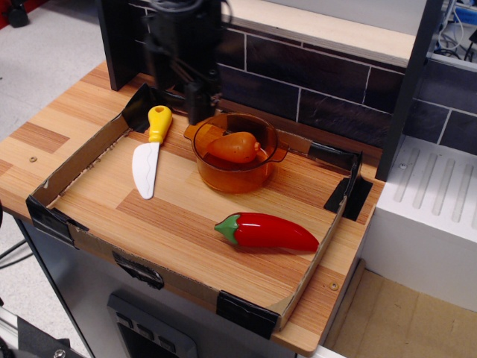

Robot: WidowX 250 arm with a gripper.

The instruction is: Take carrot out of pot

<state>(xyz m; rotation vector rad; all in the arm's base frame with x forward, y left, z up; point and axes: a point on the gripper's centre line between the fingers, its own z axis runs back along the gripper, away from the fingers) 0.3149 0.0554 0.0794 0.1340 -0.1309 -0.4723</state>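
Your carrot [234, 147] lies on its side inside the pot [235, 170]. It looks light, rigid and slick, so pinch across its thick middle. The claw [195, 104] hangs just left of the pot; I cannot tell its opening.

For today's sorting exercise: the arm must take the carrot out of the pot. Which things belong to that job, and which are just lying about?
Belong to the job:
carrot
pot
gripper

Just lying about:
knife
pepper
tray
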